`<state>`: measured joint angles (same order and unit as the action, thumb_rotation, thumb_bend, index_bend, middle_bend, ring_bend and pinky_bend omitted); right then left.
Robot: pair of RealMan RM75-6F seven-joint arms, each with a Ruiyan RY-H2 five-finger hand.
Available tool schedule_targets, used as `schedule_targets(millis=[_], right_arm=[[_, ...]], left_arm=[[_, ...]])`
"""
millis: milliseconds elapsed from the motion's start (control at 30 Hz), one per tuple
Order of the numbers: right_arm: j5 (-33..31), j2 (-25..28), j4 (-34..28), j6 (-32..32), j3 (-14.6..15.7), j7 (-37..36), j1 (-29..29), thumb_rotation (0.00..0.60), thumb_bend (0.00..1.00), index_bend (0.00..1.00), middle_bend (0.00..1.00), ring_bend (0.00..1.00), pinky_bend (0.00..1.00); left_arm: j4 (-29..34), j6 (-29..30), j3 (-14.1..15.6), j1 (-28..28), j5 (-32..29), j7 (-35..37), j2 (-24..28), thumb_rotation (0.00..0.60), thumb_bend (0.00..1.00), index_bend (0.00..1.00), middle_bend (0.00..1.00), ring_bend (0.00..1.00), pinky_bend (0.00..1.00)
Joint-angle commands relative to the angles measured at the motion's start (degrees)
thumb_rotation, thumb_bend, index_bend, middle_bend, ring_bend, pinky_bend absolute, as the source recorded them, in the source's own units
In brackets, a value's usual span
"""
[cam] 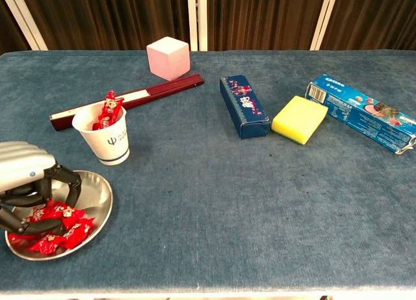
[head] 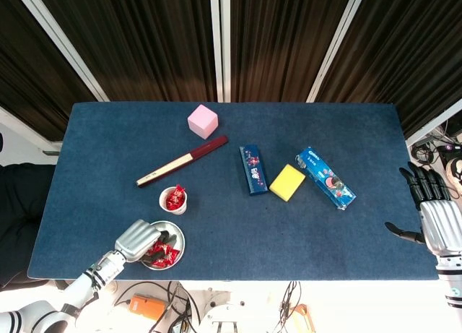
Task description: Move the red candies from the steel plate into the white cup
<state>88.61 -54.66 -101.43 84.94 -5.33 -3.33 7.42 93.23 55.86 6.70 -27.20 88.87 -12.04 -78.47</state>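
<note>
The left hand [cam: 26,183] is reaching into the steel plate [cam: 97,190], fingers curling around the red candies [cam: 55,220] piled there. The white cup [cam: 109,138], already containing candies, is standing just behind the plate. The right hand [head: 433,210] is idling open-fingered at the table edge.

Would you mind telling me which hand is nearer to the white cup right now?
Left. The left hand is over the steel plate just in front of the white cup; the right hand hangs off the table's far right edge.

White cup [cam: 110,142] bears a dark psi-like mark
</note>
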Motion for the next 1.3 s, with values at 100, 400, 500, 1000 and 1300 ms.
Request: schedule_targets(millis=[100, 400, 500, 1000, 1300], right_arm=[[-0.08, 0.03, -0.02, 0.20, 0.00, -0.04, -0.14, 0.600, 0.16, 0.00, 0.01, 0.00, 0.03], [0.16, 0.02, 0.15, 0.78, -0.04, -0.50, -0.36, 0.600, 0.16, 0.00, 0.01, 0.00, 0.03], [0.09, 0.04, 0.40, 0.95, -0.02, -0.86, -0.51, 0.600, 0.16, 0.00, 0.01, 0.00, 0.02], [-0.63, -0.37, 1.38, 0.34, -0.07, -1.74, -0.42, 0.600, 0.16, 0.00, 0.01, 0.00, 0.03], [-0.84, -0.32, 1.12, -0.16, -0.19, -1.29, -0.13, 0.600, 0.16, 0.00, 0.01, 0.00, 0.03]], left_arm=[[-0.40, 0.28, 0.00, -0.14, 0.32, 2.40, -0.05, 0.562, 0.37, 0.56, 0.96, 0.92, 0.83], [5.26, 6.85, -2.60, -0.15, 3.16, 12.07, 5.87, 0.556, 0.37, 0.56, 0.96, 0.92, 0.83], [6.47, 8.87, -5.35, -0.60, 2.20, 12.82, 7.71, 0.529, 0.37, 0.56, 0.96, 0.92, 0.83], [3.91, 2.88, -12.56, -5.46, -9.80, 11.59, 4.12, 0.506, 0.33, 0.54, 0.96, 0.92, 0.83], [1.53, 3.07, -12.32, -5.32, -11.99, 9.40, 1.87, 0.514, 0.15, 0.46, 0.96, 0.92, 0.83]])
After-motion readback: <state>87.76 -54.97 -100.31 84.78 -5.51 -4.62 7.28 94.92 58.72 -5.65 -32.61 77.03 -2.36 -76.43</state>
